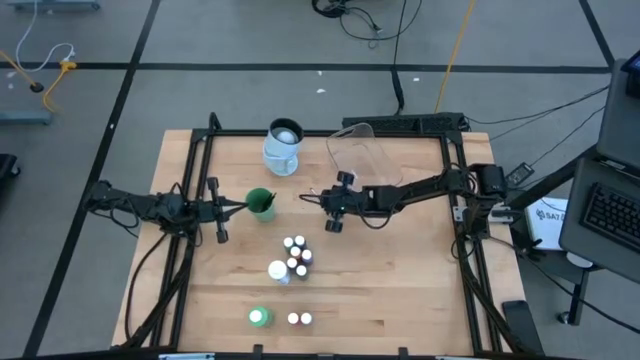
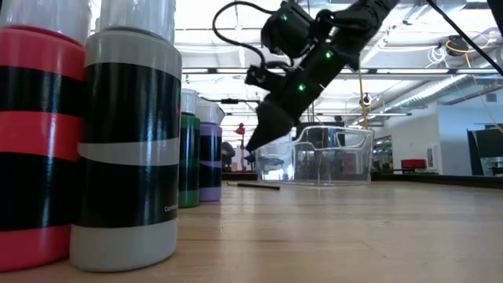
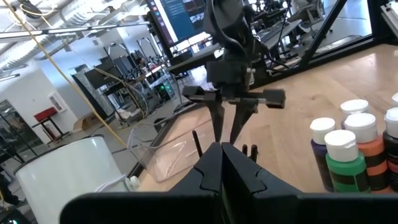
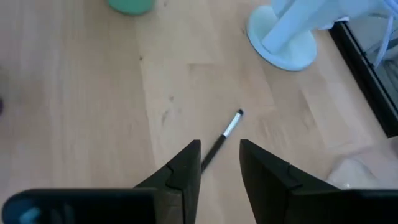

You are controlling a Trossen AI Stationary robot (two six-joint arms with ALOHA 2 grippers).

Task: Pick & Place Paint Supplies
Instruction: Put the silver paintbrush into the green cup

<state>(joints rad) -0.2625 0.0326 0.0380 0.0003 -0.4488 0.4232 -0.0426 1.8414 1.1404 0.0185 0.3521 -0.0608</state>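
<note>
A thin dark-handled brush [image 4: 230, 127] with a silver ferrule lies flat on the wooden table [image 1: 400, 290], also seen in the low view as the brush [image 2: 253, 185]. My right gripper [image 4: 219, 144] hangs open just above it, slanting down, one finger on either side of the handle without touching it; from above it shows as my right gripper [image 1: 320, 199]. My left gripper [image 3: 221, 155] is shut and level at the table's left, beside a green cup [image 1: 260, 203]. A cluster of small white-capped paint bottles [image 1: 295, 255] stands near the middle of the table.
A clear plastic tray [image 1: 365, 155] lies at the far edge, right of a white pitcher [image 1: 283, 146]. A green bottle [image 1: 259, 317] and two small bottles [image 1: 300, 319] stand near the front edge. Bare wood lies to the right of the bottles.
</note>
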